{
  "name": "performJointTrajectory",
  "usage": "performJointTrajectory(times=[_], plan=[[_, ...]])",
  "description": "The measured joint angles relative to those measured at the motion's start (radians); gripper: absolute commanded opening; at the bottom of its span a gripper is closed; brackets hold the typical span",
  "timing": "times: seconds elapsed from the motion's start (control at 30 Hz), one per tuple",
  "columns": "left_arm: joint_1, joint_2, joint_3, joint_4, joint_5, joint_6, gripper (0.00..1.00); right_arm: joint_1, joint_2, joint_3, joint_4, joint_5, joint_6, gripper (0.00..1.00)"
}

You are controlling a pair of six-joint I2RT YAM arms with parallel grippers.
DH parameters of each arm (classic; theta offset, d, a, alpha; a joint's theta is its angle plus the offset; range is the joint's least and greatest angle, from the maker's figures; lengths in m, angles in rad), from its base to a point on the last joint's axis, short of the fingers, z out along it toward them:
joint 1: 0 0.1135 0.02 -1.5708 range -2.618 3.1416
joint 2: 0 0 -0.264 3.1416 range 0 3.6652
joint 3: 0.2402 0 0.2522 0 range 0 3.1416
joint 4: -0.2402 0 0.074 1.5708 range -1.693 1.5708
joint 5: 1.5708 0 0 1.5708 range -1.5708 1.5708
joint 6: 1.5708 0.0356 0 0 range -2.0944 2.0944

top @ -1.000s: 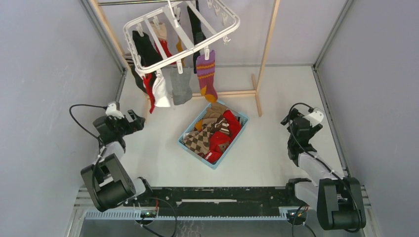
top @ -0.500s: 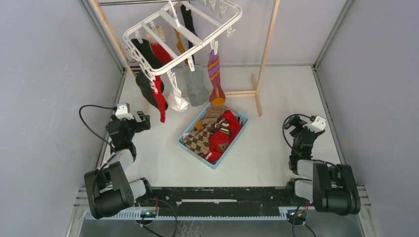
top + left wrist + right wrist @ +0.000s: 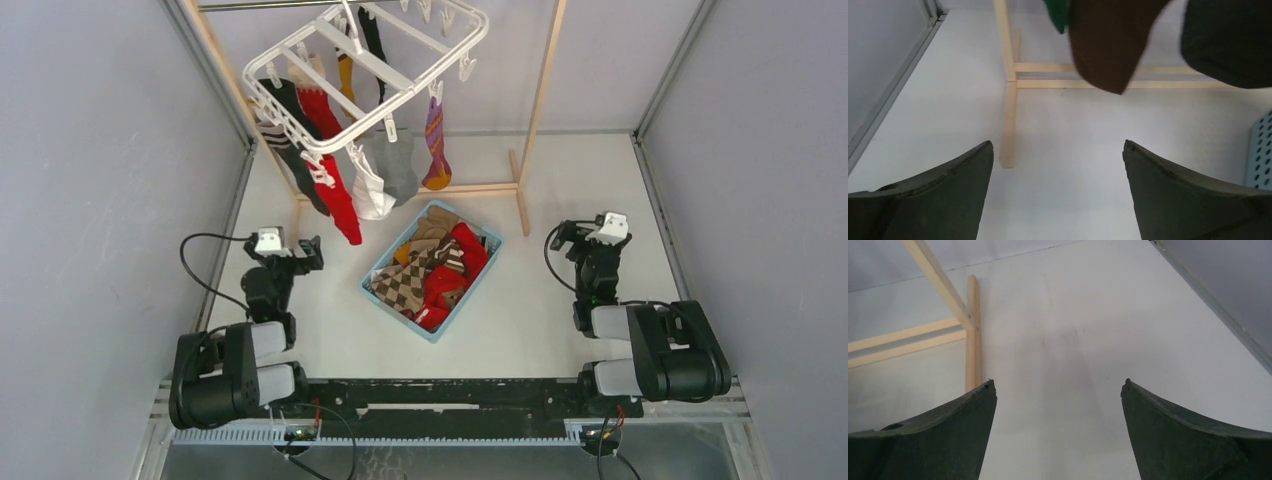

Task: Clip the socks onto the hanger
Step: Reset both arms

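Left pincer (image 3: 1057, 150) and right pincer (image 3: 1058, 385): jaws wide apart, nothing between them. Hanger (image 3: 365, 55) hangs tilted on the wooden rack (image 3: 540, 90), well ahead of both. Clipped socks (image 3: 335, 190) dangle before the left pincer. More socks (image 3: 440, 275) lie in the blue basket (image 3: 398, 316) between the arms.

Top camera high, looking down; wrist cameras low, both facing wooden rack (image 3: 1008, 120).

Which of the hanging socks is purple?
The purple sock, rightmost on the hanger's near side, next to the grey sock. Only it is purple with orange bands; the others are grey, white, red, mustard or dark.
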State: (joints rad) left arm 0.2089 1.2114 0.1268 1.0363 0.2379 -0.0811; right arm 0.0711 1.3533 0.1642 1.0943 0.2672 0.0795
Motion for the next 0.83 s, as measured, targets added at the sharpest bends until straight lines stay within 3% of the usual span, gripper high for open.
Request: performJointTrajectory(times=[0.1, 0.33, 0.83], plan=[[-0.074, 0.045, -0.039, 0.116, -0.084, 0.023, 1.0, -0.023, 0.001, 0.045, -0.053, -0.019, 0.0, 0.99], [-0.126, 0.051, 0.032, 0.015, -0.281, 0.037, 1.0, -0.057, 0.001, 0.058, -0.128, -0.053, 0.001, 0.99], [-0.128, 0.051, 0.032, -0.005, -0.34, 0.038, 1.0, -0.056, 0.001, 0.058, -0.145, -0.068, 0.001, 0.99]])
